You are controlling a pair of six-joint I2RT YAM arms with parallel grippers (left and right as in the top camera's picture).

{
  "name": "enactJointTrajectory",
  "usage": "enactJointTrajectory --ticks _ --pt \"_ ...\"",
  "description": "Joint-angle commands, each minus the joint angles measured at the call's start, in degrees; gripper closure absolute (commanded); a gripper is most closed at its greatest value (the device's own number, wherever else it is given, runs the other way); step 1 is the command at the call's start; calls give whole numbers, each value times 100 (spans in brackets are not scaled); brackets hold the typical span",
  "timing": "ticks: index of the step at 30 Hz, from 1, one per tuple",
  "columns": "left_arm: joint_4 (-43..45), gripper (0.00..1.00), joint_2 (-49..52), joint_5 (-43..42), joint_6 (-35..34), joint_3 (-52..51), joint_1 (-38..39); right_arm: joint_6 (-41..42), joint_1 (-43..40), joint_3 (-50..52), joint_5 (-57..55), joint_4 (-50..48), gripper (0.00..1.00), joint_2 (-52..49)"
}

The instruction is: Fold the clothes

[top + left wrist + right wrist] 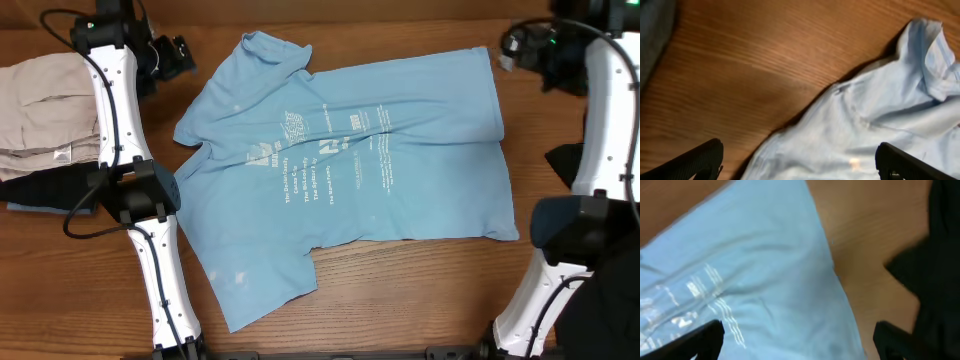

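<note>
The light blue T-shirt (350,160) lies spread flat on the wooden table, its white lettering facing up and its collar toward the left. My left gripper (178,55) hovers at the back left, just off the sleeve. In the left wrist view this gripper (800,167) is open, its dark fingers (695,162) wide apart above the shirt's edge (880,115). My right gripper (512,45) is at the back right, by the hem corner. In the right wrist view it (795,342) stands open over the shirt (755,270), holding nothing.
A folded beige garment (45,115) lies at the left edge, beside the left arm. A black garment (575,165) lies at the right edge, also seen as the black garment (940,255) in the right wrist view. Both arm bases stand at the front corners.
</note>
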State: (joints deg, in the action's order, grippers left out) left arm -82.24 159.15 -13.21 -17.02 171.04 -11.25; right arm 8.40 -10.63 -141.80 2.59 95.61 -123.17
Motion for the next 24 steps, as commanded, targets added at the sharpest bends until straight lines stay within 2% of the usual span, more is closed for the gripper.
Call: enactJointTrajectory --ticks 1,5,7,11,14,16,19,24 --pt "-697 0 7 -654 518 125 35 214 -452 66 9 144 0 7" --pt "-1384 0 -345 -345 529 385 -9 243 -684 114 4 146 0 162" --pt "-1460 0 -1143 -308 656 562 96 308 -756 472 0 146 0 603" --pt "-1458 0 -2723 -186 605 560 640 415 -789 1818 -28 144 0 1659" --pt "-1458 0 -3807 310 492 326 1447 949 -793 3287 -321 70 0 2557" --pt "-1458 0 -4404 310 457 -337 1989 1071 -793 4166 -319 -236 0 3025" --pt "-1458 0 -5106 468 452 -2151 2618 1379 -793 5595 -286 -800 0 3504" --pt "-1322 0 -5322 1775 -205 -5027 2767 1827 -909 7650 74 -2225 0 3563"
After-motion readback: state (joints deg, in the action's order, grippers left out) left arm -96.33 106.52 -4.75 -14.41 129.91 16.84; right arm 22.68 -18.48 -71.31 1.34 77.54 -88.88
